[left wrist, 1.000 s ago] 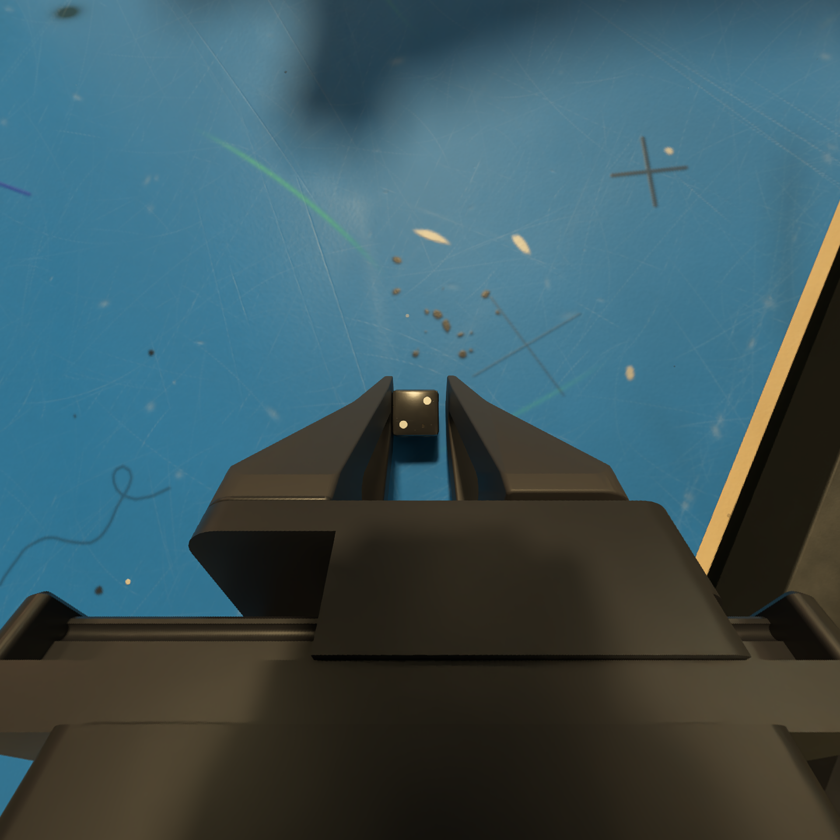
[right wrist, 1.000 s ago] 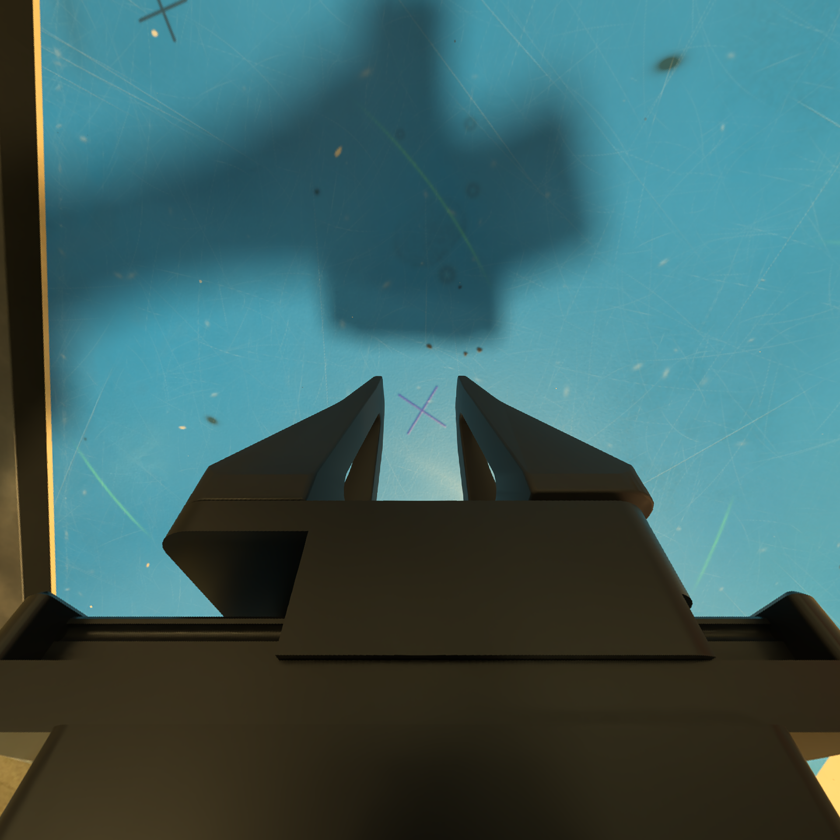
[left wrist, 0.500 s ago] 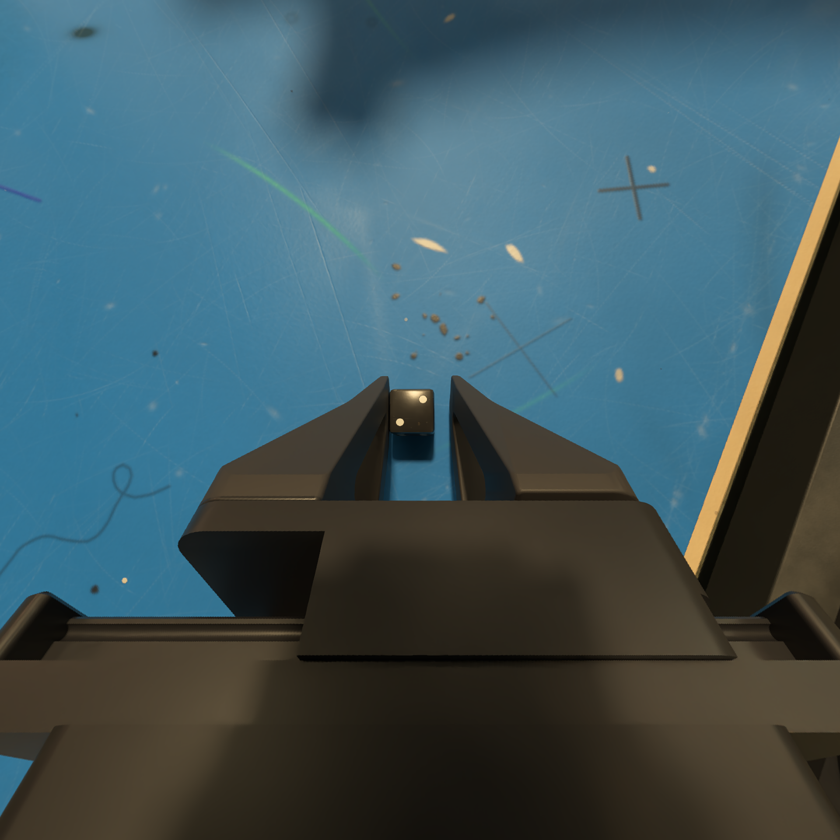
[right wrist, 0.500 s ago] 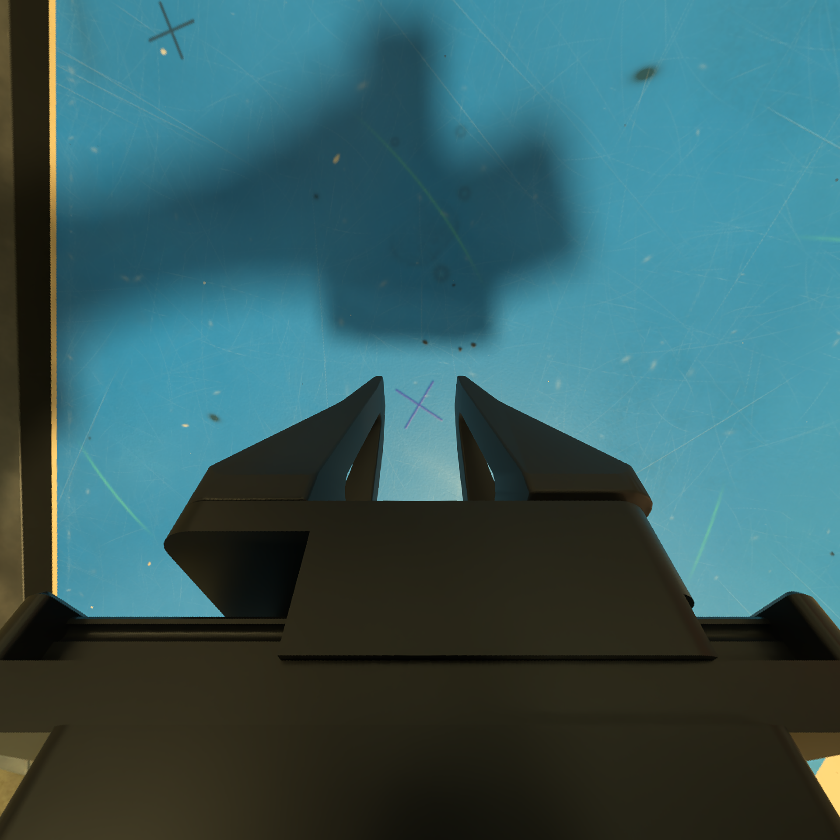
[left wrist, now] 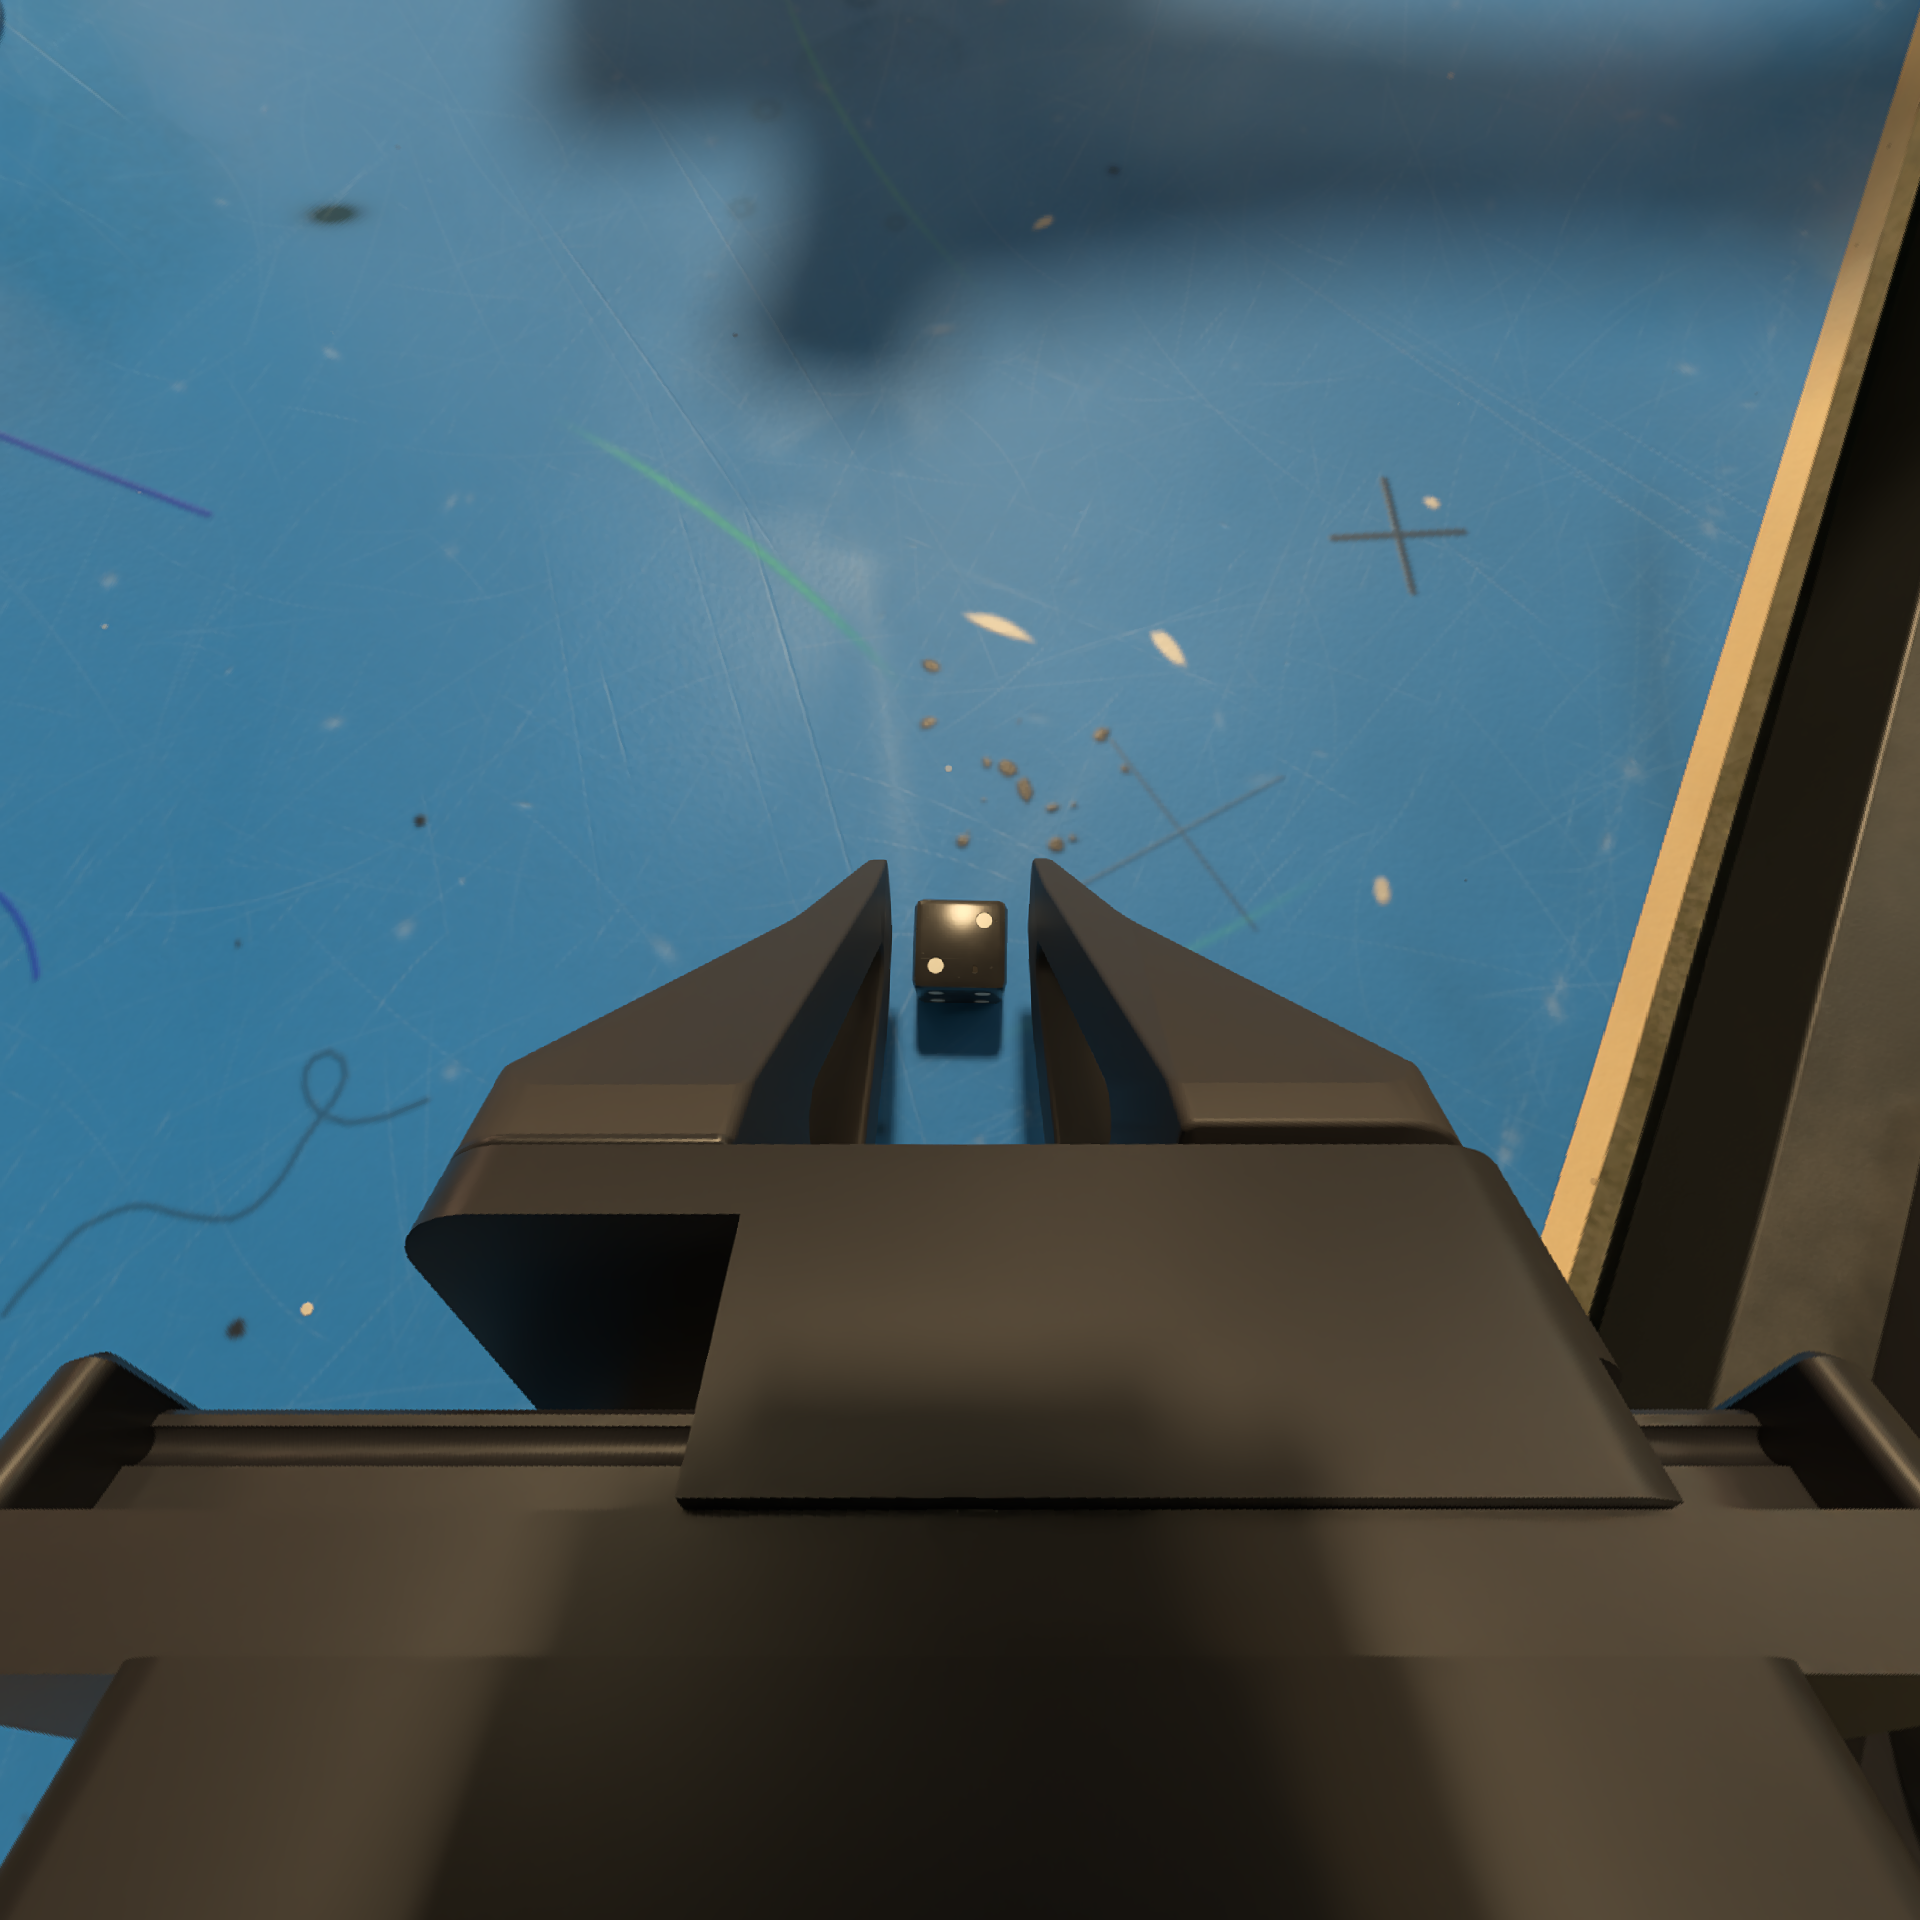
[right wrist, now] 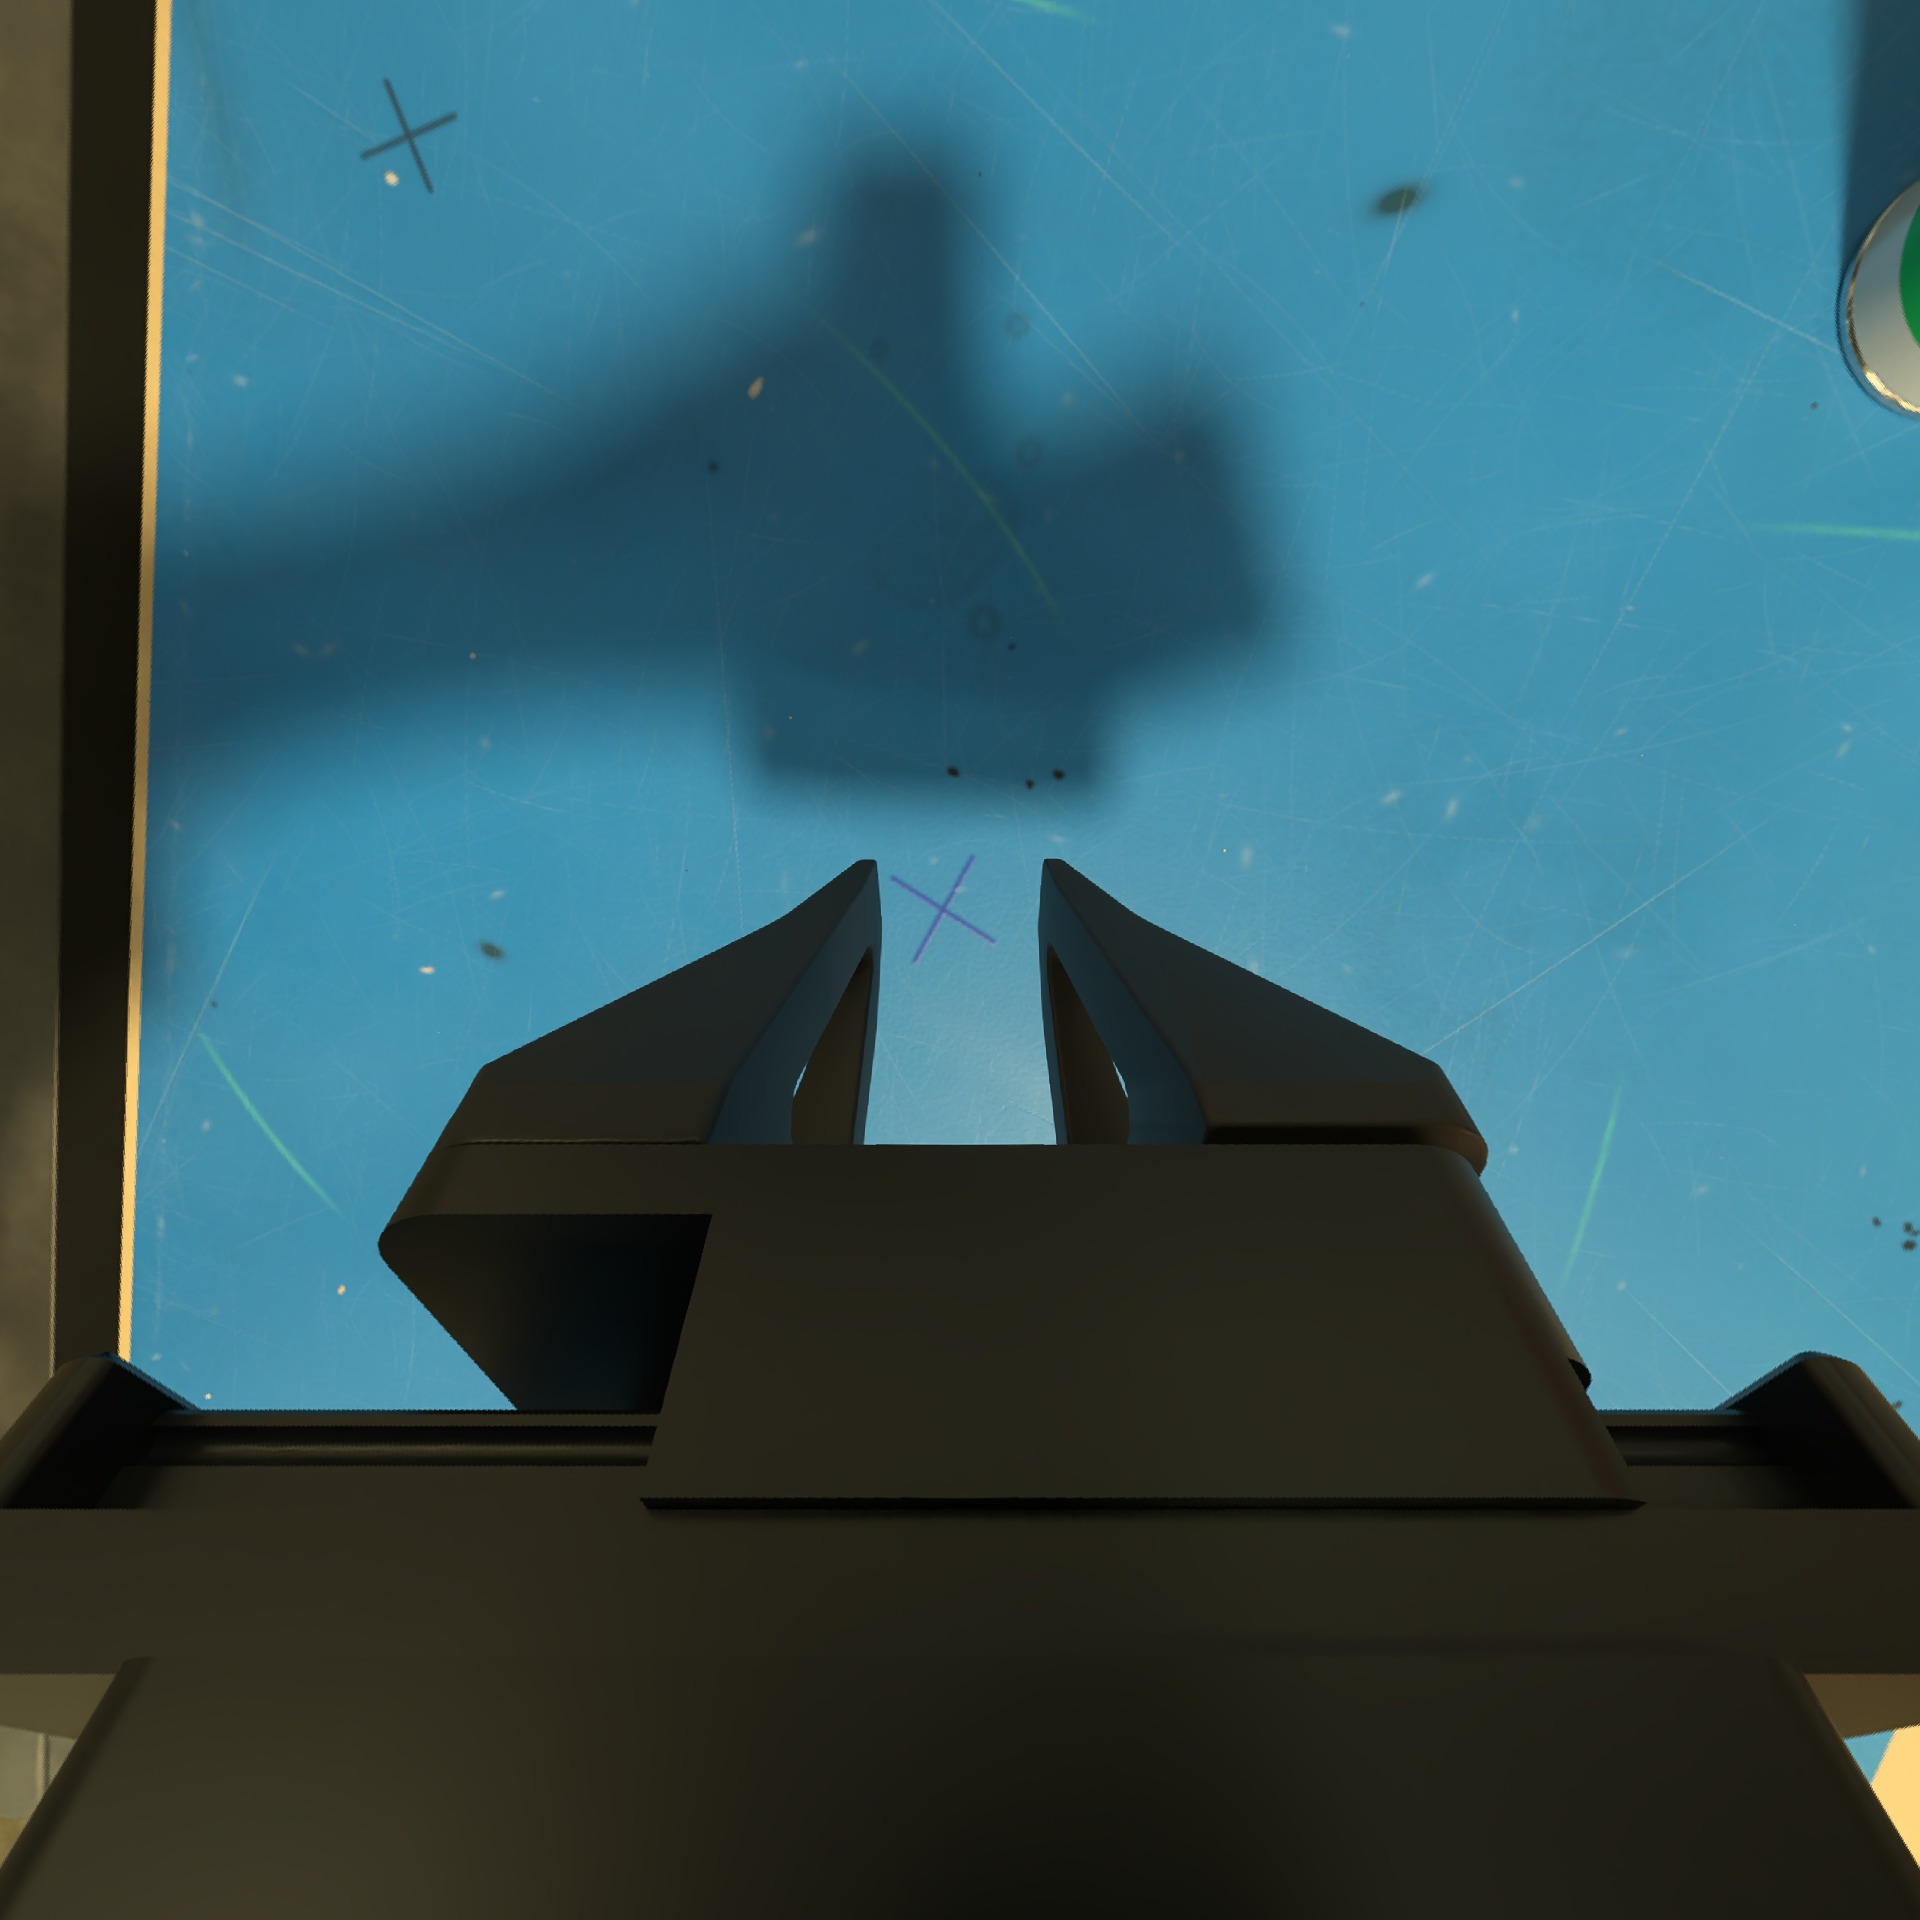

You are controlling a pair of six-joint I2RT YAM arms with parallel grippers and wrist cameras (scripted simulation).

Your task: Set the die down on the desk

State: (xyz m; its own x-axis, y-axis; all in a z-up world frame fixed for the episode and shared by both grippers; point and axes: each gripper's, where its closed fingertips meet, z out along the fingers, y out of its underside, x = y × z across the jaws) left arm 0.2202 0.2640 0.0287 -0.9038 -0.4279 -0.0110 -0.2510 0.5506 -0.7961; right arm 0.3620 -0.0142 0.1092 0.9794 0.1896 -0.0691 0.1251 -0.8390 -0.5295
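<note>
Between the parted fingers of the dark left gripper (left wrist: 960, 883), touching neither, a small glossy black die with pale pips (left wrist: 959, 943) is seen resting on the scratched blue desk top (left wrist: 520, 644), two pips up. Any sideways drift during withdrawal could clip and tumble it. At twelve o'clock lie brown crumbs (left wrist: 1023, 790). The dark right gripper (right wrist: 958, 883) is held apart, empty.

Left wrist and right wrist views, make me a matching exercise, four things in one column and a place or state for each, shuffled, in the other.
Things:
1. die
2. left gripper
3. right gripper
4. purple cross mark

Places or states:
A. open, nothing between its fingers
B. drawn on the desk, seen between the right fingertips
C. black, two pale pips on top, resting on the desk
D. open, fingers either side of the die, gaps showing

Pairs: 1-C, 2-D, 3-A, 4-B
</note>
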